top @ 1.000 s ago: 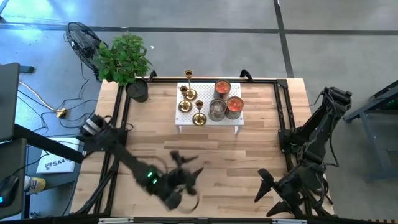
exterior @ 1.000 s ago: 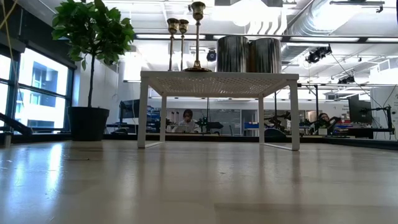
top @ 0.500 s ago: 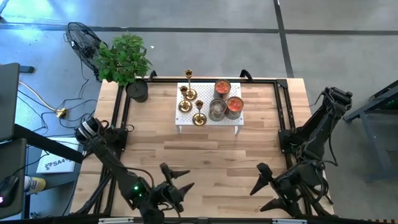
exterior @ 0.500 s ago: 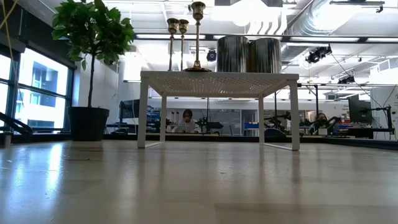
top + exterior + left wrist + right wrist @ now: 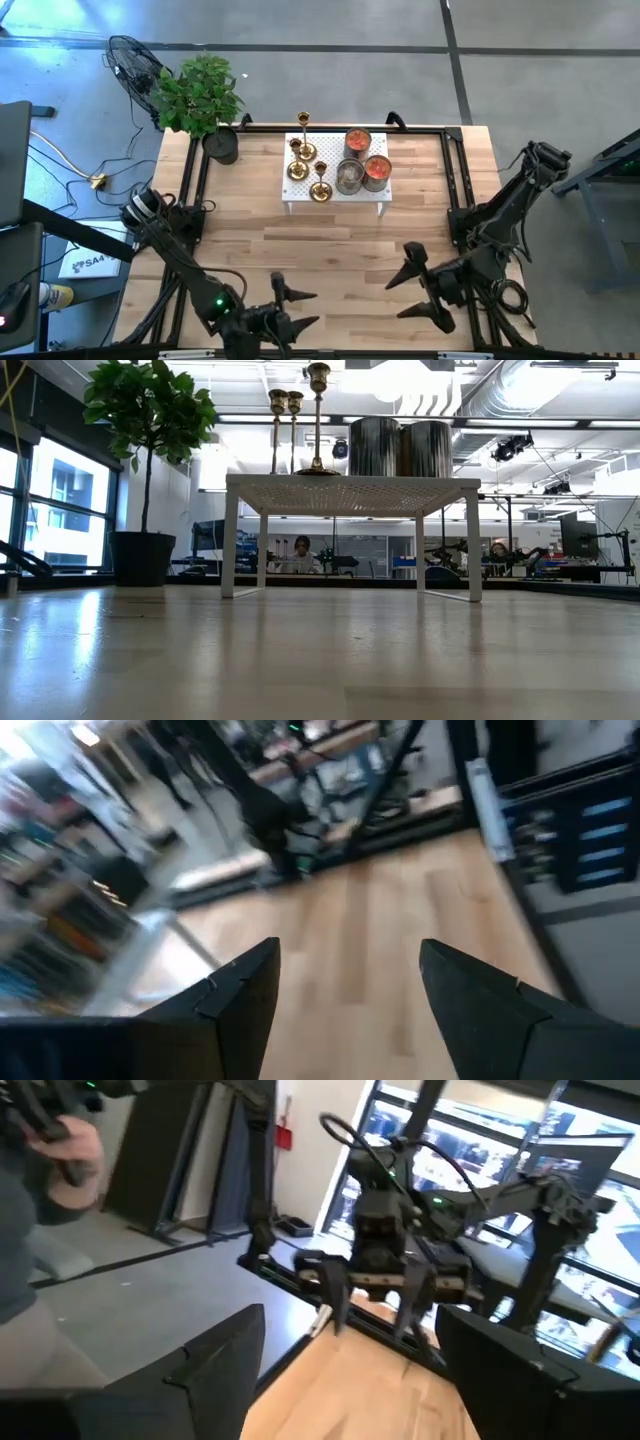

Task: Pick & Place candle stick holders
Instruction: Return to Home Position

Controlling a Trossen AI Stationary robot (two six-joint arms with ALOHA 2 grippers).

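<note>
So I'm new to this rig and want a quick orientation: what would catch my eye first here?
The white perforated shelf at the table's far middle, crowded with gold candle stick holders, one much taller, beside metal candle tins showing orange wax. A leafy potted plant stands at the far left corner. The left gripper and right gripper both hang open near the table's near edge, holding nothing.

In the low view the two shorter candle stick holders show only cups and stems, their bases hidden behind the top of the white shelf, and the two metal tins hide whatever is in them. The left wrist view smears the room beyond the table into streaks, and the fingers of the left gripper run off the bottom edge. In the right wrist view a person is blurred and cut off by the picture's edge.
</note>
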